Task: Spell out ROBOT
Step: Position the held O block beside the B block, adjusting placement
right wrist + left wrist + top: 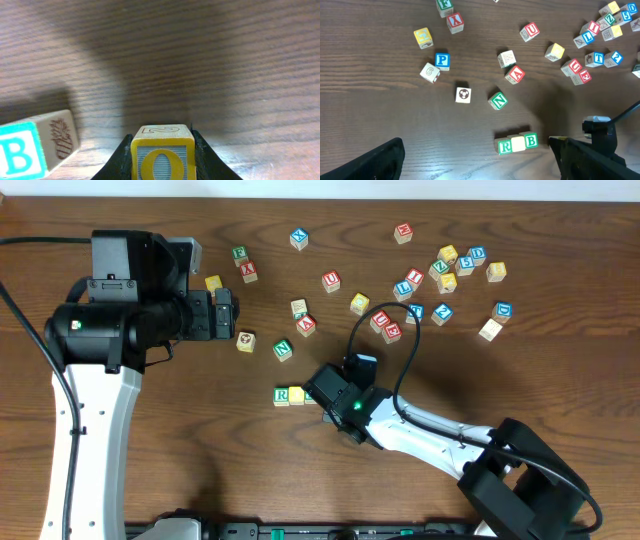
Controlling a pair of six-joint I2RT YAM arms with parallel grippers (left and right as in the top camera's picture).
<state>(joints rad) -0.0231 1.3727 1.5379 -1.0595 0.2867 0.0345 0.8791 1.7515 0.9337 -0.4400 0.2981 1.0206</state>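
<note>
Right wrist view puts the O block (162,152) at the bottom edge, midway across. The right claw (162,155) is closed snugly on its two side faces, one black finger on each. The block hangs low over the worktop (225,60); I cannot tell whether it touches. The B block (30,150) lies just beside it to the left, with a gap between them. From the left wrist camera the row reads R block (504,147), then a pale block (518,144) whose top shows no letter I can read, then B, all three touching.

One claw finger stands between O and B, so I judge the block cannot be butted flush. Better to square it to the row's line and set it flat with just enough room for that finger. The claw should then open only a little, so the finger does not shove B out of line.

The blocks are small wooden cubes of pale raw timber with softened edges. Each has a painted border and letter: a yellow O on a grey-blue field, a turquoise B. B's side carries a line-drawn figure (a pineapple, by the look of it), and an outlined 2 shows on another face of the O block. They probably slide easily on the smooth, dark wood-grain worktop.

The left claw (225,315) is spread wide with nothing in it, well apart from the row.
</note>
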